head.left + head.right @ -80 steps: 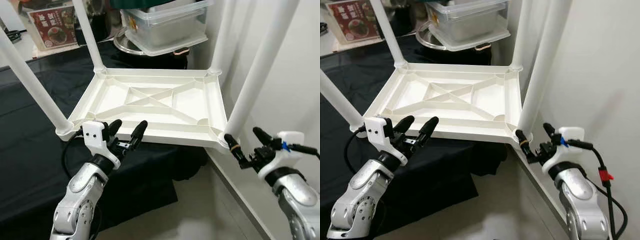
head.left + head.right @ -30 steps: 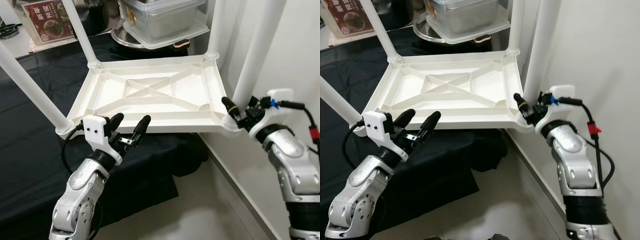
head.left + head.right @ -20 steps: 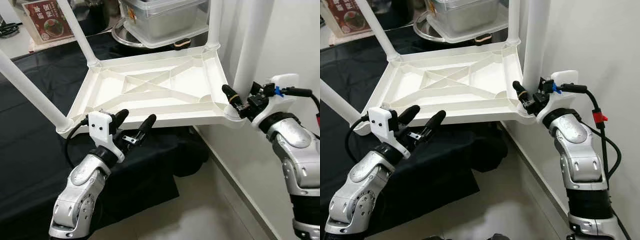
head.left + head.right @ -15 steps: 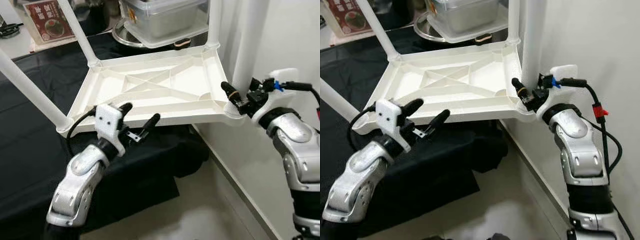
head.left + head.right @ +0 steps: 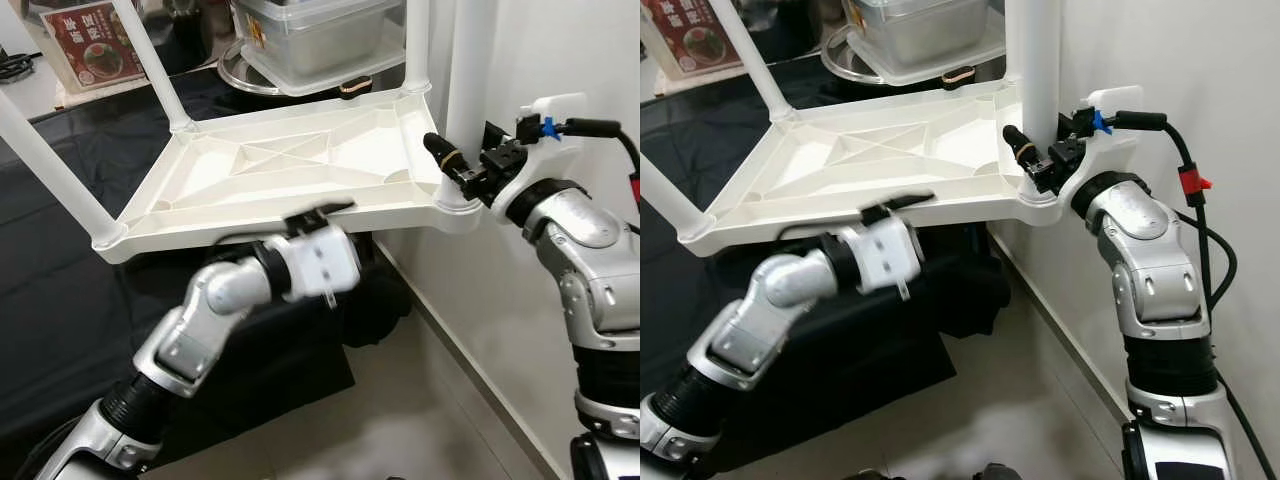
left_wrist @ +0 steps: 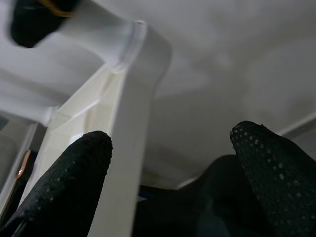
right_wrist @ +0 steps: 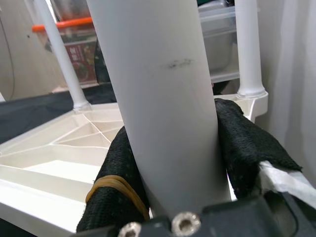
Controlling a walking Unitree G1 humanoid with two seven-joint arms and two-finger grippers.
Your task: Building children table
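a clear lidded container (image 5: pixel 325 40) and a printed sign (image 5: pixel 85 55) are seen at the far side of the black-draped surface (image 5: pixel 60 300), with a white wall close on the right. the upturned white children's table (image 5: pixel 290 175) is held tilted above that surface, legs pointing up. its near right leg (image 5: pixel 1032 75) is clamped between the fingers of the right gripper (image 5: pixel 1042 152) just above the corner socket, while the near edge is straddled by the spread fingers of the left gripper (image 5: pixel 318 212).

Black-draped table (image 5: pixel 60 280), upturned white children's table (image 5: pixel 290 170) held tilted over it
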